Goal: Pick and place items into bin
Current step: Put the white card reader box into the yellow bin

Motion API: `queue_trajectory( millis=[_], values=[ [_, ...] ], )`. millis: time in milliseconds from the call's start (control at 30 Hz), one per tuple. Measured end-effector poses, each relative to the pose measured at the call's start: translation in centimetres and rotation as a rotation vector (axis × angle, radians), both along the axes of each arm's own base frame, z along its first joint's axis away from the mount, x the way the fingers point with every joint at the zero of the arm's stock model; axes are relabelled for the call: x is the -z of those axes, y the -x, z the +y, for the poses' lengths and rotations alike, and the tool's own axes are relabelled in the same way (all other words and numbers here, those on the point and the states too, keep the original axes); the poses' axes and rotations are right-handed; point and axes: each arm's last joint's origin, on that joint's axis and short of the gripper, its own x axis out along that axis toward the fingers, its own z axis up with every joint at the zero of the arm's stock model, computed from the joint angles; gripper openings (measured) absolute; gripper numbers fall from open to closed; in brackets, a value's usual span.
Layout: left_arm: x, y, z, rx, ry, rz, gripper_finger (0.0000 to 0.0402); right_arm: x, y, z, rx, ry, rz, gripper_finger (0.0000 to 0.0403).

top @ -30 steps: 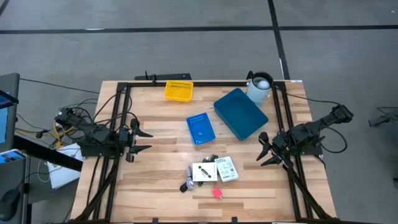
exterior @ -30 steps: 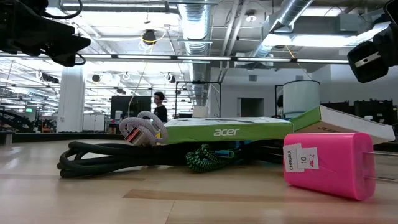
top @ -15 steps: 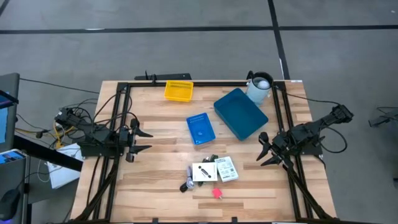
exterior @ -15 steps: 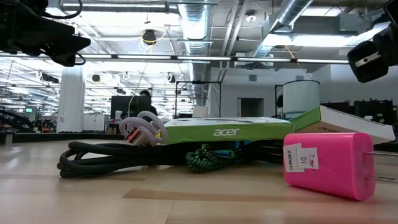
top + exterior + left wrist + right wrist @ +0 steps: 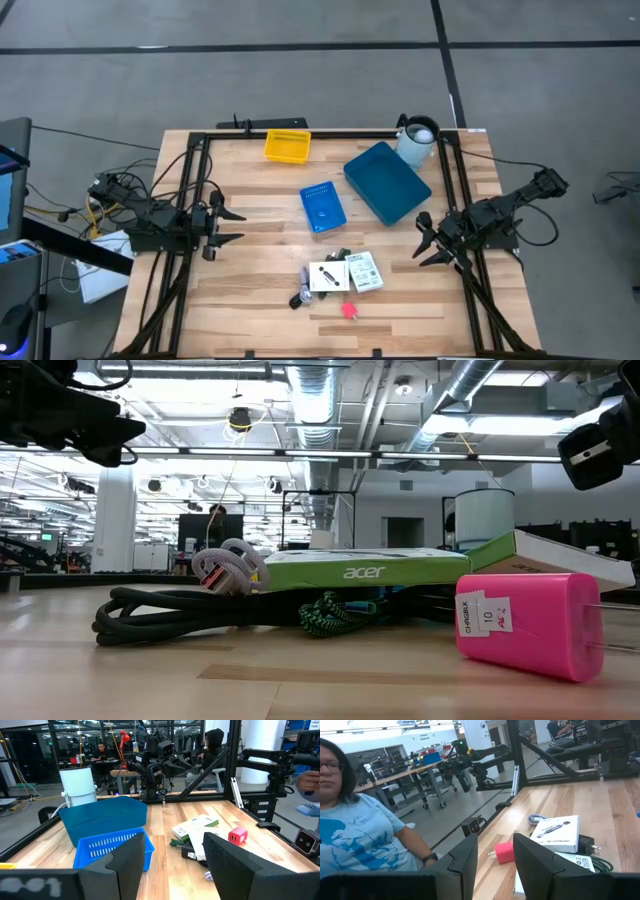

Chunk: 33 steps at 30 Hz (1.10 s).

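High view: both arms are being kept at the sides of the wooden tabletop [image 5: 250, 300]. The left tool [image 5: 228, 226] is being held over the left edge, its fingers parted with nothing between them. The right tool [image 5: 424, 243] is being held over the right edge, its fingers likewise spread apart and gripping nothing.

The items are lying in a loose cluster near the front middle of the tabletop, between the two tools and apart from both. Two white printed boxes [image 5: 345, 273] are resting side by side, with a coiled black cable [image 5: 303, 292] just beside them on the left and a green braided cord [image 5: 330, 612] tucked among them. A small pink charger block [image 5: 349, 310] is sitting just in front of the cluster.

Behind the cluster, a small blue basket [image 5: 322, 206] is standing near the centre, with a larger dark blue bin [image 5: 388, 182] just to its right. A yellow basket [image 5: 287, 146] is standing at the far edge, and a white cup [image 5: 417, 142] is placed at the far right corner.

A person in a light blue shirt [image 5: 365, 840] is being seen beyond the tabletop in the right wrist view.
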Motion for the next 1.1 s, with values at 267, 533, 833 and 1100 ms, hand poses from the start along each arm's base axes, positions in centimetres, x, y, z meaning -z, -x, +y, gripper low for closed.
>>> queue_trajectory(
  millis=[267,533,833,1100],
  values=[
    [0.0,0.0,0.0,0.0,0.0,0.0,0.0192,-1.2,0.0,-0.2,0.05,-0.031,-0.04,0.0118],
    [0.0,0.0,0.0,0.0,0.0,0.0,0.0192,-5.7,0.6,-0.1,0.056,0.137,-0.161,0.0133],
    [0.0,0.0,0.0,0.0,0.0,0.0,0.0192,-8.5,-1.4,1.9,0.205,0.516,0.058,0.0149],
    [0.0,0.0,0.0,0.0,0.0,0.0,0.0192,-10.8,-3.1,5.5,0.349,0.824,0.131,0.0165]
  ],
)
